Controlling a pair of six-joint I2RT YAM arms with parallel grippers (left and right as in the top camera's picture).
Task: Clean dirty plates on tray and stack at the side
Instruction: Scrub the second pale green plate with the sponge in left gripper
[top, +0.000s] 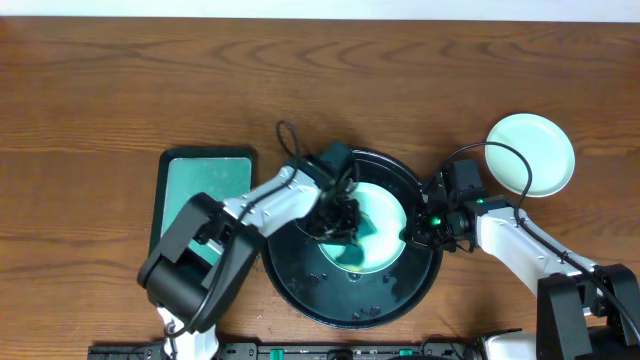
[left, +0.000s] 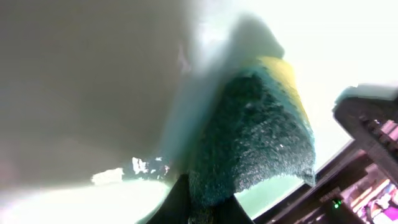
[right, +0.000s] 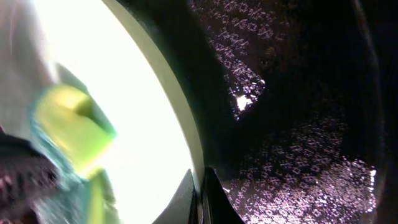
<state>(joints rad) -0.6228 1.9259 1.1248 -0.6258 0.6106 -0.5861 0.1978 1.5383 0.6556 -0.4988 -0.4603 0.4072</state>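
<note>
A pale mint-green plate (top: 385, 215) lies in the black round tray (top: 300, 285). My left gripper (top: 338, 218) is shut on a green and yellow sponge (left: 255, 134) and presses it on the plate's face (left: 93, 87). My right gripper (top: 412, 232) is shut on the plate's right rim (right: 186, 134), over the tray floor (right: 298, 112). The sponge also shows at the left of the right wrist view (right: 74, 127). A second pale plate (top: 531, 154) sits on the table at the far right. A third plate is not in view.
A teal-green rectangular tray (top: 205, 190) lies left of the black tray, partly under my left arm. Cables loop above the black tray's back rim (top: 292, 140). The wooden table (top: 120, 80) runs around everything.
</note>
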